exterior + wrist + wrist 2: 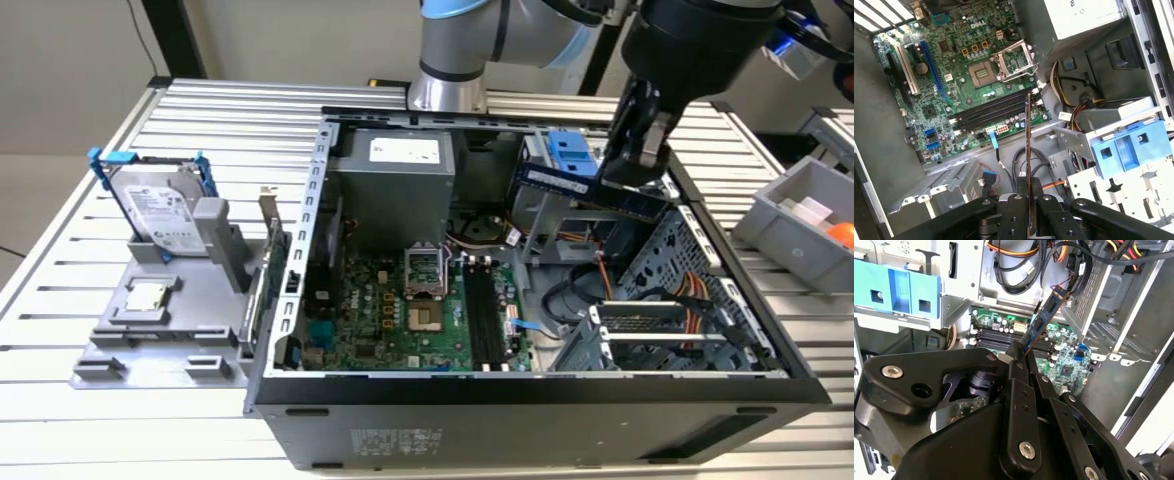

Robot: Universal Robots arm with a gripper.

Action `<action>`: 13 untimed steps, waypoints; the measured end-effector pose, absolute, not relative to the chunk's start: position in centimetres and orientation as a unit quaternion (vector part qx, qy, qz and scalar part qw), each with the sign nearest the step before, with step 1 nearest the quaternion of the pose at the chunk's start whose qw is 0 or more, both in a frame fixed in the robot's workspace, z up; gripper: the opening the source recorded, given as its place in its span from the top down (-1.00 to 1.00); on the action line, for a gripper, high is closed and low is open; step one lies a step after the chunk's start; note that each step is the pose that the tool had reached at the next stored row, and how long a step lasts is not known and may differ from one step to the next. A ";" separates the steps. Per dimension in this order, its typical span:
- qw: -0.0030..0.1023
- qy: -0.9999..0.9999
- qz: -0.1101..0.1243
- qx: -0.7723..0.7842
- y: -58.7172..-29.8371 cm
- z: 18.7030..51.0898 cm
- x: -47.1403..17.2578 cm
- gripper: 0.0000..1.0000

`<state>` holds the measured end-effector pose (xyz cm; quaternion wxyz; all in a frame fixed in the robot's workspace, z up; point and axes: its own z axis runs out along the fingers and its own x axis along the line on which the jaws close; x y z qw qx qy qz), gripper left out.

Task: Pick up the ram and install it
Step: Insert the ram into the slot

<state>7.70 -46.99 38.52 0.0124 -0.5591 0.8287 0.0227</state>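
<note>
Fingers [1016, 217] are clenched near the middle of the ram [1028, 140], which in both wrist views juts out over the open case [884, 165], above the motherboard [954, 75] and well apart from its black slots [989, 112]. From the exterior view's left, a drive [158, 215] with a blue bracket and a white label, print not legible, stands on a grey stand [134, 345] on the bench [80, 440]. A card [276, 265] stands on edge just beside the case. Inside sits a power supply [394, 170] with another white label. The bluish ram hangs tilted beside a blue caddy [571, 155], near the case's rim. A grey bin [787, 215] sits at the right.
</note>
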 end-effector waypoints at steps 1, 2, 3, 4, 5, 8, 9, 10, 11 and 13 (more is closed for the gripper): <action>0.012 0.830 0.023 -0.557 -47.0 38.5 7.7 1.00; 0.012 0.832 0.023 -0.555 -47.0 38.5 7.7 1.00; 0.013 0.833 0.023 -0.553 -47.0 38.5 7.7 1.00; 0.013 0.834 0.023 -0.551 -47.0 38.5 7.7 1.00; 0.013 0.836 0.022 -0.548 -47.0 38.5 7.7 1.00; 0.013 0.840 0.022 -0.542 -47.0 38.5 7.7 1.00; 0.013 0.841 0.022 -0.540 -47.0 38.5 7.7 1.00; 0.013 0.843 0.022 -0.538 -47.0 38.5 7.7 1.00; 0.013 0.844 0.022 -0.535 -47.0 38.5 7.7 1.00; 0.013 0.847 0.022 -0.531 -47.0 38.5 7.7 1.00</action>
